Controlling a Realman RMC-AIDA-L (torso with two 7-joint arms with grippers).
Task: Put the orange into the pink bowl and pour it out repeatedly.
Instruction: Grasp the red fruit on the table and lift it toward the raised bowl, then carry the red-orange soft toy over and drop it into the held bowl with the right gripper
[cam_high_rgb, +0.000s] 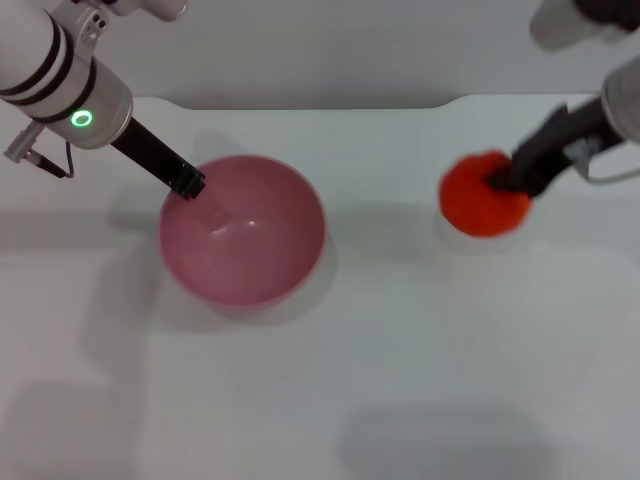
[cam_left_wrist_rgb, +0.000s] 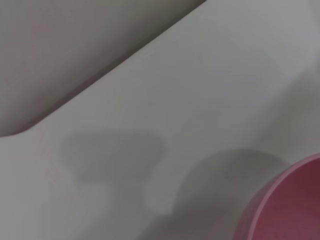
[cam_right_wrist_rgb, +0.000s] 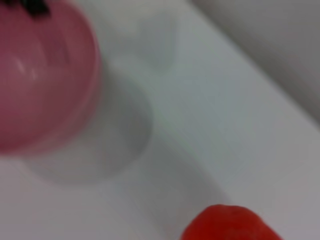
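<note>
Red-orange, round orange beside glossy pink bowl.

overhead head view; close wrist views sharing pink bowl

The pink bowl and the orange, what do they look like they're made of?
The pink bowl looks like smooth, glossy plastic: plain even-coloured walls with small bright highlights inside. It could be another glazed material, but nothing suggests that. The orange looks like a real or imitation fruit with a matte red-orange skin showing no shine; its surface detail is too soft to tell which.
</note>
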